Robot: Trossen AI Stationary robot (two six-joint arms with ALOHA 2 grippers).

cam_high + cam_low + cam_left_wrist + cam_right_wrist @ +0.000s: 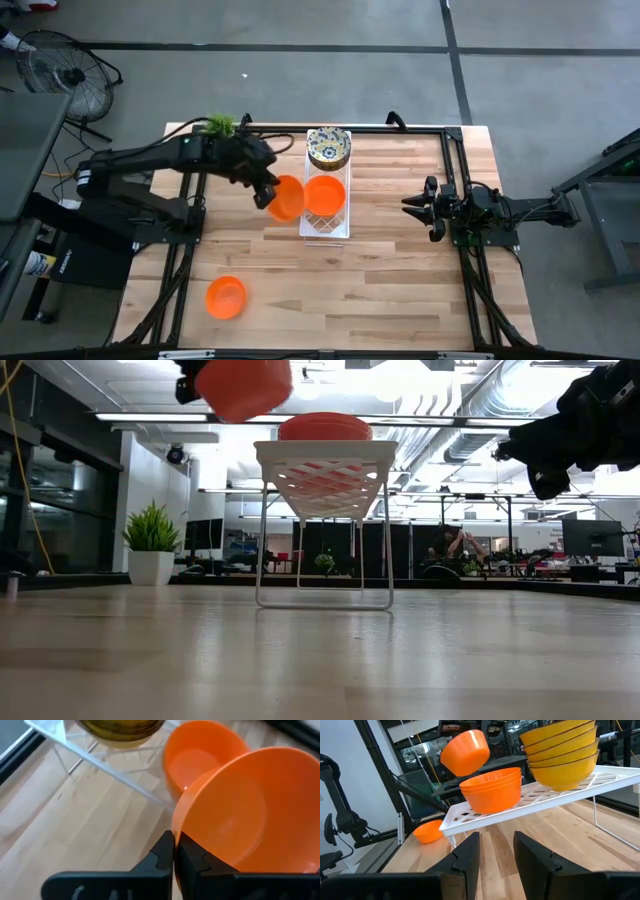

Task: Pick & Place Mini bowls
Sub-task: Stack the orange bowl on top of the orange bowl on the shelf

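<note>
My left gripper [266,192] is shut on a plain orange mini bowl [288,198], held in the air just left of the white wire rack [304,226]. The bowl also shows in the low view [245,385] and in the right wrist view [465,752]. On the rack rest a stack of orange bowls [326,195] and, farther back, a stack of patterned bowls [328,148]. Another orange bowl [226,297] sits upright on the table at the near left. My right gripper [495,852] waits open at the table's right side, touching nothing. My left gripper pinches the orange bowl's rim [178,825] between its two fingers, one on the inner wall and one on the outer. The fingers slant downward from the table's left side. The bowl is lifted clear of table and rack and is tilted.
A small green potted plant [220,125] stands at the table's far left corner. Black frame rails [455,180] run along the table's left and right sides. Bare wood lies in front of the rack and toward the near edge.
</note>
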